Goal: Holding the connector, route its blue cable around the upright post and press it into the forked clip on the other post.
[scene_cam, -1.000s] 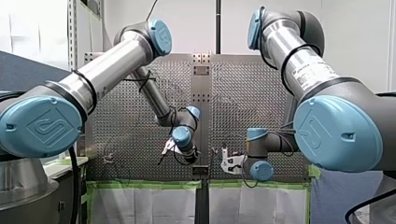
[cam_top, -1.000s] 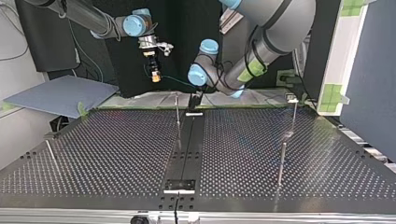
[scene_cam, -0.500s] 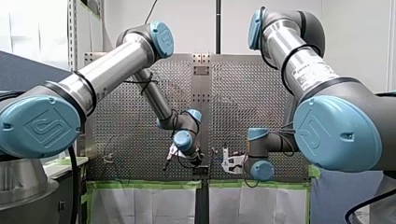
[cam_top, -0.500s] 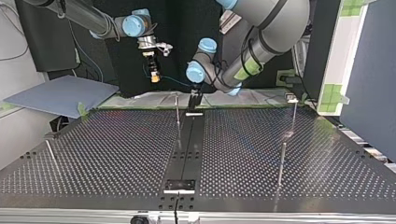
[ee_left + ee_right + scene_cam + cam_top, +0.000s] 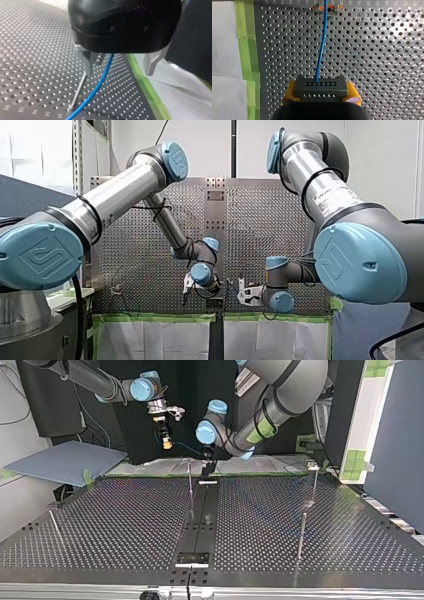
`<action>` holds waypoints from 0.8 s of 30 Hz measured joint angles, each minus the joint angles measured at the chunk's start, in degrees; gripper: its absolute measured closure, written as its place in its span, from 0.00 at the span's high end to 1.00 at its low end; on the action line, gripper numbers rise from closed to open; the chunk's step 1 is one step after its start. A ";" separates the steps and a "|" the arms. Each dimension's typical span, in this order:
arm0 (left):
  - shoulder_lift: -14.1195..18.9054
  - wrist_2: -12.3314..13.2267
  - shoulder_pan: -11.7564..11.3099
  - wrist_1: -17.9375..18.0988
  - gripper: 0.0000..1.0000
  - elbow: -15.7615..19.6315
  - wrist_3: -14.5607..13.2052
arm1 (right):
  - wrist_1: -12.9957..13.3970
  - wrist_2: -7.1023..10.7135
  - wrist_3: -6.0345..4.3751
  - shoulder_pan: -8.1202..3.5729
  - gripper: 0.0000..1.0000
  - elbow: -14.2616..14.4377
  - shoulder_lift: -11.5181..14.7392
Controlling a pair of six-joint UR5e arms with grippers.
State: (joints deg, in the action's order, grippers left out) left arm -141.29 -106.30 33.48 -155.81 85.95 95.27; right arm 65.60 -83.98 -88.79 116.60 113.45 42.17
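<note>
Right claw (image 5: 322, 92) grips connector (image 5: 320, 86) — cable (image 5: 322, 45) runs ahead. Left claw (image 5: 119, 71) is wide open, holding nothing — cable passes through it, beside post (image 5: 78, 91).

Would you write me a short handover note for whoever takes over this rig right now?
Right gripper: shut on the connector.
Left gripper: open, astride the cable beside a post, not clamping.
Done: connector held.
Left: take the cable round the post, then press it into the clip, which I cannot make out here.
</note>
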 joint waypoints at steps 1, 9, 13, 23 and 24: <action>-0.01 -0.66 0.22 0.56 1.00 0.25 0.65 | -0.01 0.04 0.00 0.00 0.00 0.00 0.00; -0.02 -4.55 1.14 4.33 0.91 2.41 4.21 | -0.03 0.10 0.00 -0.01 0.00 -0.11 -0.02; -0.02 -5.60 1.50 6.05 0.80 2.76 4.37 | -0.03 0.09 0.00 -0.01 0.00 -0.11 -0.06; -0.02 -4.75 2.63 9.46 0.14 2.84 3.31 | -0.03 0.05 0.00 -0.01 0.00 -0.15 -0.06; -0.03 -4.74 2.68 9.54 0.07 2.85 3.29 | -0.03 0.04 0.00 -0.01 0.00 -0.16 -0.06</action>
State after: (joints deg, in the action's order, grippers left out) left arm -141.31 -111.04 36.16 -146.27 88.80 98.56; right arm 65.57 -83.94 -88.79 116.59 113.29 42.11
